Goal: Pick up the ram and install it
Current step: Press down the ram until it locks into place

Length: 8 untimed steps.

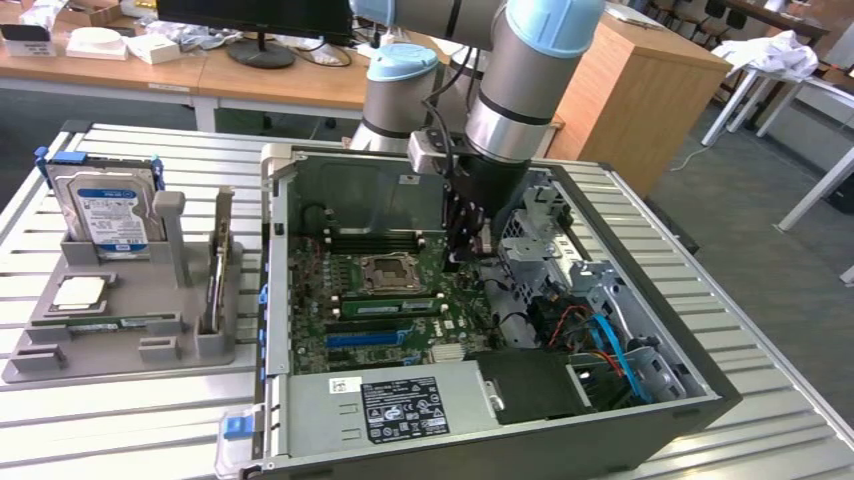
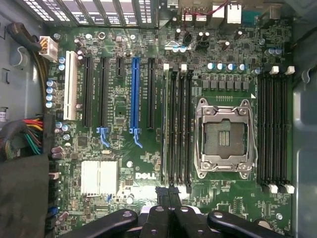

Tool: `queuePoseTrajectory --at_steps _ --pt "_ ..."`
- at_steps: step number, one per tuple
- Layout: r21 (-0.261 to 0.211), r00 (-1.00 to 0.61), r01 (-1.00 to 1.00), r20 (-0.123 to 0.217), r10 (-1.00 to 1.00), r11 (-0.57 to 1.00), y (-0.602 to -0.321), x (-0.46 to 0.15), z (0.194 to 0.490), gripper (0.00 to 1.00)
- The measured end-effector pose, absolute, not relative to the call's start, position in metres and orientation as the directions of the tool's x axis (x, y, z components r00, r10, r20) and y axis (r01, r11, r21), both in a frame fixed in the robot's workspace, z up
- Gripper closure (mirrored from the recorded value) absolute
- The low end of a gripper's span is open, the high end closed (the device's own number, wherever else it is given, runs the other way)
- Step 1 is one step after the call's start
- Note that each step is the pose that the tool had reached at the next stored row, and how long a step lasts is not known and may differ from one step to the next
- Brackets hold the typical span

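Arm: silver-and-pale-blue robot arm (image 1: 534, 70), reaching down from the top centre of the exterior view into the case.

Case: open dark-grey metal computer case (image 1: 694, 400), lying on a slatted metal table (image 1: 120, 420), from the centre to the lower right of the exterior view.

Board: green motherboard (image 2: 119, 109) on the case floor, with a square metal processor socket (image 1: 383, 270) near the frame's centre.

Ram: long, thin green circuit-board stick, the ram (image 1: 387, 305), standing on edge in a black memory slot. Centre of the exterior view, just below the socket and above the blue expansion slot (image 1: 360, 339), in the slot of its bank farthest from the socket.

Pincer: black two-finger gripper (image 2: 168, 193), at the ram's end towards the exterior view's right. Fingertips (image 2: 161, 193) drawn almost together, with barely a line between them. Not pinching the board's edge.

Fixture: grey plastic parts holder (image 1: 80, 355) at the exterior view's left, close beside the case.

Holder contents: blocky hard drive with a blue-and-white label (image 1: 110, 212), upright at the back, and a square silver processor chip (image 1: 78, 292), flat in front.
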<state>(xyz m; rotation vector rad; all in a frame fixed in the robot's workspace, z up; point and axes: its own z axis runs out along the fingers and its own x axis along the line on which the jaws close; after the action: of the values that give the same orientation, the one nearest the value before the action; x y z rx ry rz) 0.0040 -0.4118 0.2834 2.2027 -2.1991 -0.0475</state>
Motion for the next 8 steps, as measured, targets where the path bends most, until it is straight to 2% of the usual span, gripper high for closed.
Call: queuePoseTrajectory --at_steps 8 --pt "0.042 0.002 -0.999 -0.001 -1.000 -0.002 -0.4119 0.0040 0.2776 0.90"
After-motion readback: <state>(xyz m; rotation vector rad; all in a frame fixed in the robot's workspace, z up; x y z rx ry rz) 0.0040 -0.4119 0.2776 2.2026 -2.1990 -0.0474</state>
